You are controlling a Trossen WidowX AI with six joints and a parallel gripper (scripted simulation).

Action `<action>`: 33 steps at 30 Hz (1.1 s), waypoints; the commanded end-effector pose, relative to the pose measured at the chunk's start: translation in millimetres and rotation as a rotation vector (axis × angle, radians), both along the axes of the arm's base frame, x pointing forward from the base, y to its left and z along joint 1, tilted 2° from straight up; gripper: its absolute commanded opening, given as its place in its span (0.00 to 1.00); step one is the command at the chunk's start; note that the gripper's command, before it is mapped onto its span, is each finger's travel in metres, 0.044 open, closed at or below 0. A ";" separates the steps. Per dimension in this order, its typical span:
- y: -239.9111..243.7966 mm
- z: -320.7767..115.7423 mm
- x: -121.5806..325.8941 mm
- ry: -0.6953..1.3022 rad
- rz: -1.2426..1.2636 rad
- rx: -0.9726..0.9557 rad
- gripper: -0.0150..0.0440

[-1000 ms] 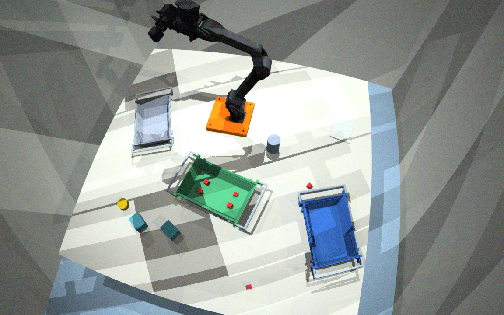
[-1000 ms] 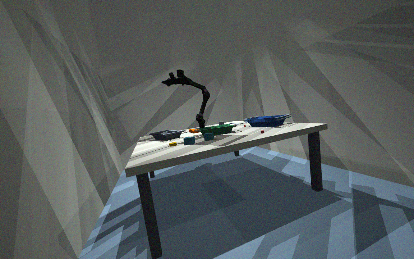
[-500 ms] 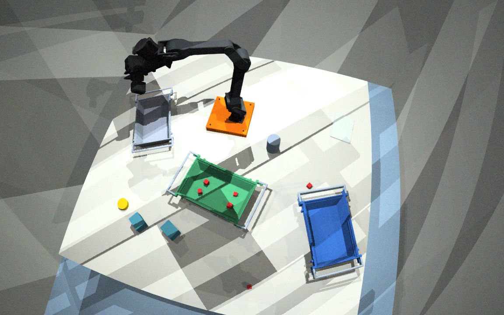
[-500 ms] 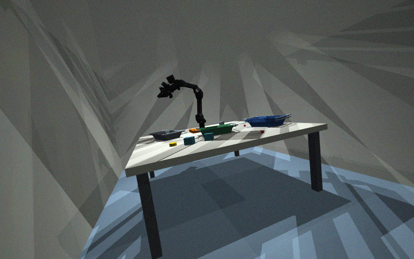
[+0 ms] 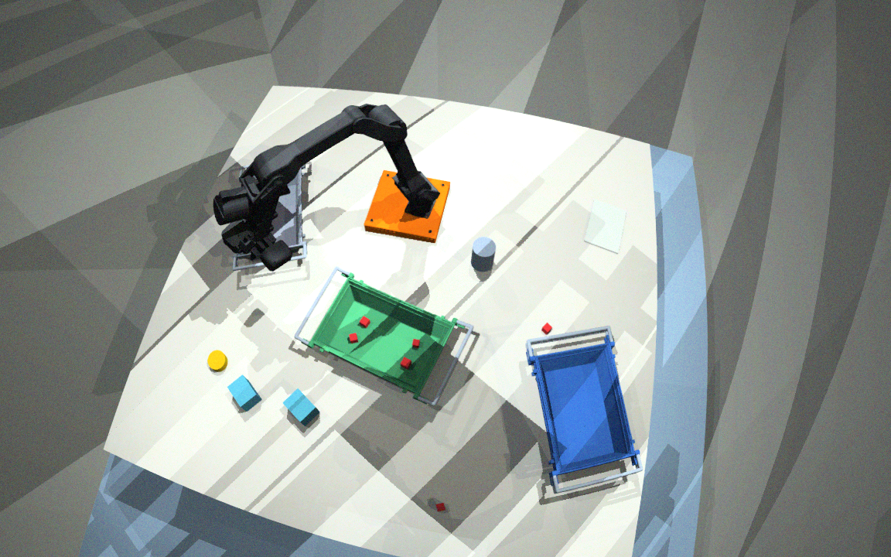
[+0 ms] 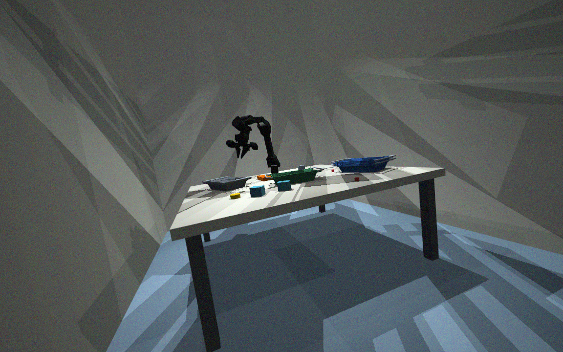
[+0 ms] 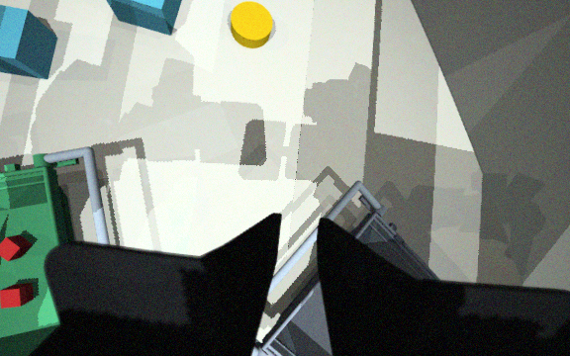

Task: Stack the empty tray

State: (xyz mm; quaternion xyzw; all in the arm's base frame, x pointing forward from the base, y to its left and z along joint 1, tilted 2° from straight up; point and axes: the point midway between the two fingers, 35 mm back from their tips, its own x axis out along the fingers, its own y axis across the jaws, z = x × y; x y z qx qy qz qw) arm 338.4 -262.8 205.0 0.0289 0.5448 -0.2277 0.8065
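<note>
Top view — green tray (image 5: 435, 325), long axis upper-left to lower-right.

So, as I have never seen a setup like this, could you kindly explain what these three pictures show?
It is one black robot arm bolted to an orange plate on a table. One picture looks down from above, one views the table from across the room, and one sits on the wrist, looking past the gripper.

On the table are a green tray holding red blocks, its wire bars swung outward, a grey tray under the arm, a blue tray, two blue cubes, a yellow disc and a grey cylinder.

The gripper hangs above the grey tray's end, nearly closed, holding nothing.
</note>
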 end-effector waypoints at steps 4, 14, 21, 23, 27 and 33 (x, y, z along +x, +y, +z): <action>94.4 -68.4 36.4 0.226 0.204 0.247 0.39; 127.5 -92.7 40.6 0.316 0.263 0.320 0.39; 127.6 -116.6 42.7 0.316 0.263 0.320 0.39; 127.8 -124.3 42.9 0.316 0.263 0.320 0.39; 128.4 -139.6 42.9 0.316 0.263 0.320 0.39; 128.8 -149.0 42.4 0.316 0.263 0.320 0.39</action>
